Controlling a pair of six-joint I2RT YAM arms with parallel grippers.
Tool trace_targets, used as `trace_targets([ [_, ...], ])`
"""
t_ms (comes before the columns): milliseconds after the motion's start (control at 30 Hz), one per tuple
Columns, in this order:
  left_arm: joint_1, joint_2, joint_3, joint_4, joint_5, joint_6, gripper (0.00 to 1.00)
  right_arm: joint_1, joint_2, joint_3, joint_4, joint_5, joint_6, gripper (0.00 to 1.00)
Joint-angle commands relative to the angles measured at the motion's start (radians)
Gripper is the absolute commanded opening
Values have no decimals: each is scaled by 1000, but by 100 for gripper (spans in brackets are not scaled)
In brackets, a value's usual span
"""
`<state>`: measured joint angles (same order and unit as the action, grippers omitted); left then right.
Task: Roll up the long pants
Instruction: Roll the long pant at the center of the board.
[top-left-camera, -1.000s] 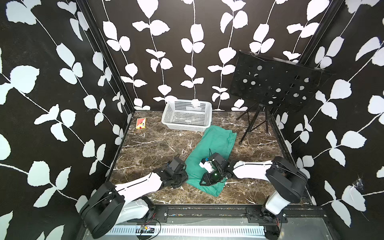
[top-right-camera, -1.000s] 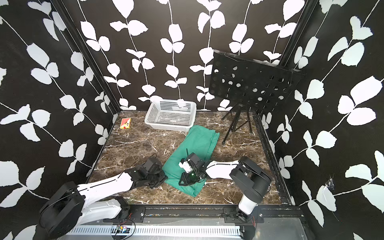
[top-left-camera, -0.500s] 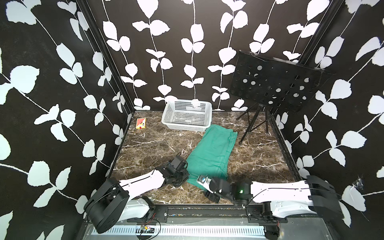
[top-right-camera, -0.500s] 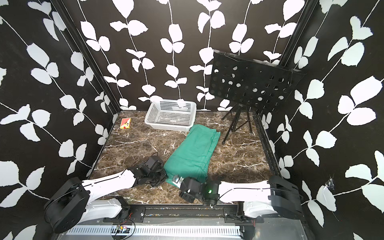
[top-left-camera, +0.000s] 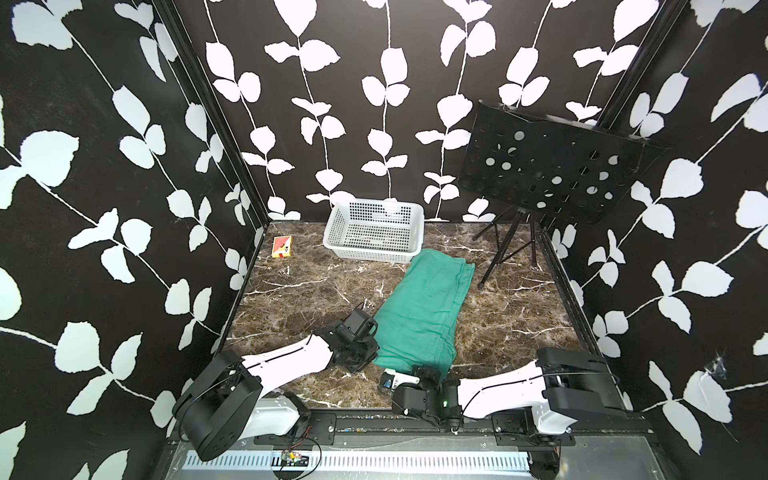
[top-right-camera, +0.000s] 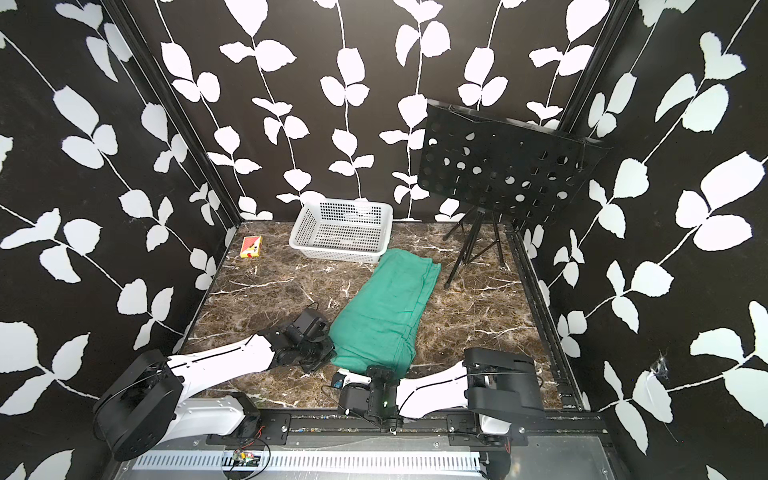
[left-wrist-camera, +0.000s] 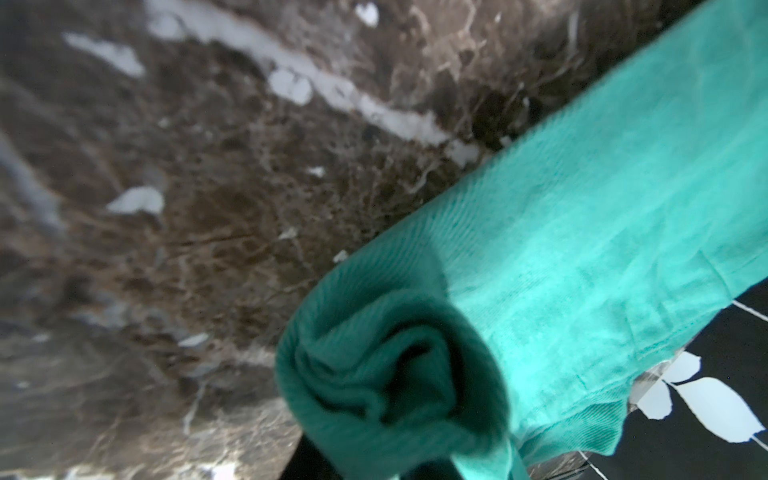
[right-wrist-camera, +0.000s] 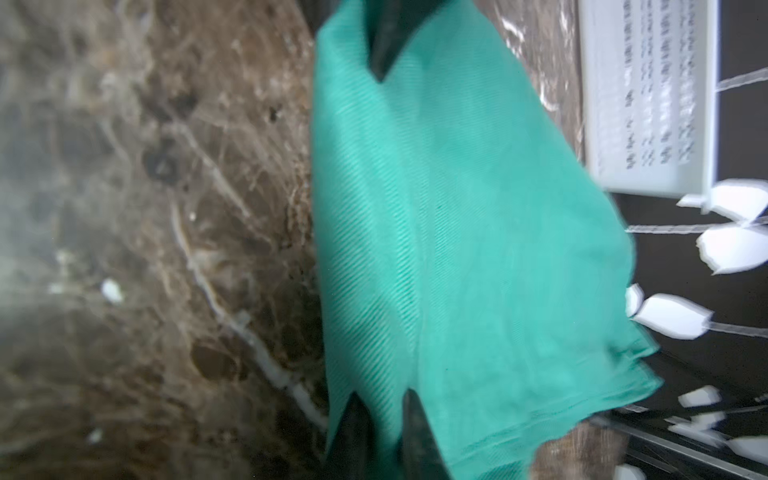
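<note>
As the long pants lie now: a plain teal-green soft cotton pair (top-left-camera: 424, 307), folded into one long strip, flat on the brown marble tabletop (top-left-camera: 511, 316); the far end is just beside the white plastic mesh basket (top-left-camera: 370, 254), the near end is by both grippers.
Rolled part: the left wrist view shows a small tight curl (left-wrist-camera: 390, 374) at the near end; nothing more is wound.
Left gripper (top-left-camera: 368, 354): low at the strip's near left corner, against the cloth; its fingers are hidden, so I cannot tell whether they are spread or pinching.
Right gripper (right-wrist-camera: 382, 434): fingers pressed together, with a thin fold of the near edge between them as far as the blur allows.
Done: lengthwise fold and a first turn.
Remaining: by my reading, nearly everything; the curl has to travel the whole strip to the basket end, kept even on both sides.
</note>
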<state>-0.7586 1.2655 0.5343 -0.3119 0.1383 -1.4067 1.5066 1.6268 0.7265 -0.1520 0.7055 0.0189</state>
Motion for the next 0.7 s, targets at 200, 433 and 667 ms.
trace_targets([
  [200, 0, -143, 126, -227, -51, 96, 60, -152, -224, -93, -2, -437, 361, 0],
  [433, -1, -223, 111, -186, 5, 65, 69, -308, -384, -234, 145, -689, 445, 0],
  [667, -24, -245, 75, -152, 47, -15, 71, -487, -374, -261, 151, -949, 539, 0],
])
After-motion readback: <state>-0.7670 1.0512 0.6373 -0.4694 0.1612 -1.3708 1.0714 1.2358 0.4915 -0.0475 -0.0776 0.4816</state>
